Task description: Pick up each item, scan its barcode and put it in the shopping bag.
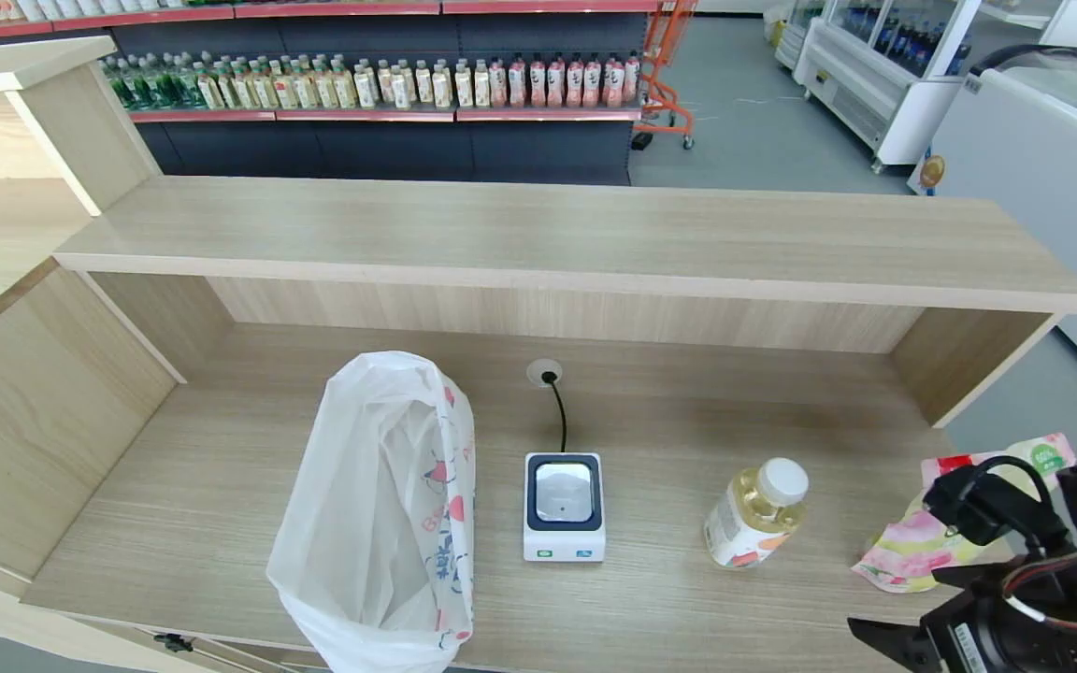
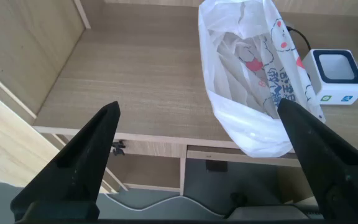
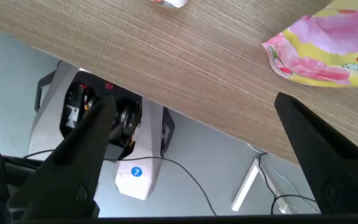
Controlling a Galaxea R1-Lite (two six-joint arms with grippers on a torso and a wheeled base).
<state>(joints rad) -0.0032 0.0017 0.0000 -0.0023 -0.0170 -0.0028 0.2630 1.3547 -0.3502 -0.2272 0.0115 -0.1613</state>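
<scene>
- Left tool (image 2: pixel 199 106): fingers apart, empty, hanging off the near edge of the surface (image 2: pixel 135 81), beside the shopping bag (image 1: pixel 380 505).
- Right tool (image 3: pixel 196 102): fingers apart, empty, at the near edge by the pouch (image 3: pixel 328 56).
- Shopping bag: upright at the near edge, mouth open. No item can be made out inside (folds hide its bottom).
- Pouch and bottle (image 1: pixel 755 514): on the surface right of the scanner (image 1: pixel 564 505), unbagged.
- Progress: judged at the start, with both items left to scan and bag.

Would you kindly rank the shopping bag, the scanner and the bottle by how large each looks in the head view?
1. Shopping bag, clearly the largest.
2. Scanner and bottle: they look about alike, so I would not rank them.
</scene>
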